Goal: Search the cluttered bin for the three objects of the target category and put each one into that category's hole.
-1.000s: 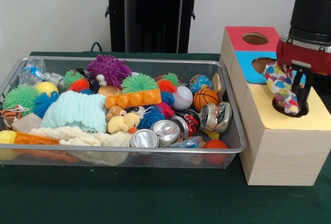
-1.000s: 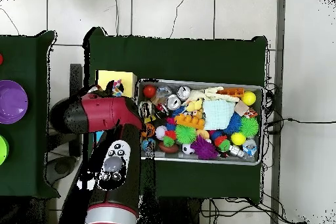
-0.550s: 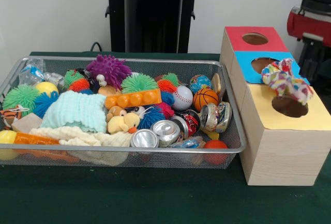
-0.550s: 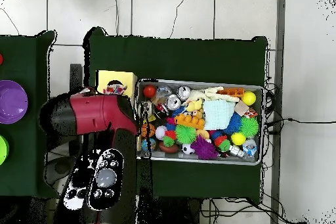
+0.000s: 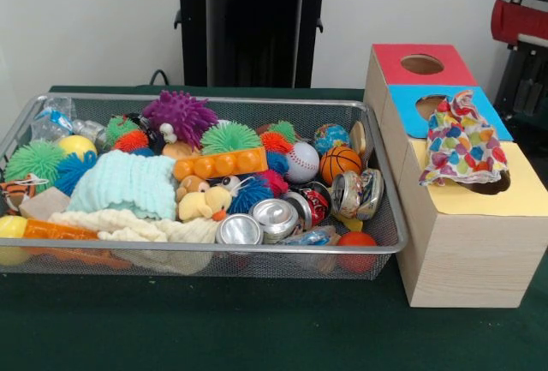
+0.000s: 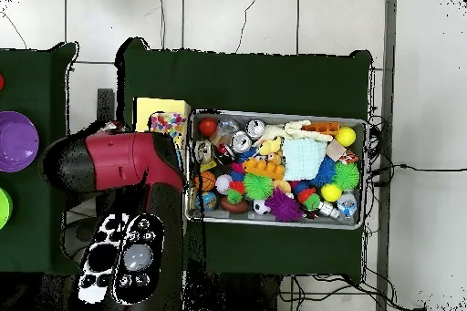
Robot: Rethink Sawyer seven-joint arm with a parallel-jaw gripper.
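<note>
The patterned cloth point(image 5: 463, 141) lies draped over the yellow hole point(image 5: 490, 184) on the sorter box point(image 5: 467, 242), most of it spread on the box top and up toward the blue hole point(image 5: 431, 105), only an edge sagging into the opening; so I judge it not yet properly in. It should handle light, limp and a little clingy, with no stiff edge to push against (a bunched fold near its middle looks the best place to pinch, or to poke straight down through the hole); nothing about it seems fragile or slippery. My gripper point(image 5: 521, 88) sits at the frame's edge, beyond the box on the side away from the bin point(image 5: 377, 217), above and clear of the cloth, not touching it; whether it is wide or narrow I cannot tell, since too little shows. The bin beside the box is crowded with spiky balls, cans and more soft cloths.
</note>
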